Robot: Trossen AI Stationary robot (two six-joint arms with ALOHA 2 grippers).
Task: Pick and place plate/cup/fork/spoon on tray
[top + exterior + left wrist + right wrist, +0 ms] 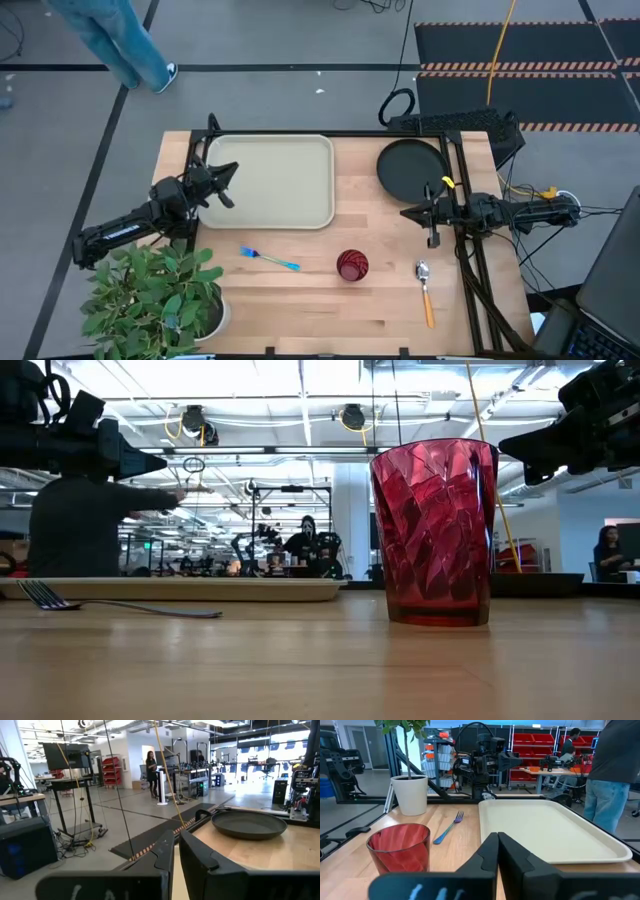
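- Tools first: the right tool (408, 212) hangs above the table (300, 300) just beside the plate (412, 167), fingers nearly together and holding nothing; the left tool (228, 178) hovers over the tray's (285, 215) left rim, likewise narrow and empty.
- Nothing is on the tray yet. The plate lies at the table's far right, the cup (352, 265) stands near the front middle, the fork (268, 260) lies left of the cup, and the spoon (425, 290) lies to its right.
- Plate risk: it sits flat with a low rim, so narrow fingers would likely slide off the edge unless opened first.
- Cup risk: it stands upright and alone; a sideways brush from a descending arm could tip and roll it.
- Fork and spoon risk: both are slim and flush with the wood, so a pinch may miss or skid them.
- Left arm risk: parked over the tray, it could block or collide with a delivery from the right.
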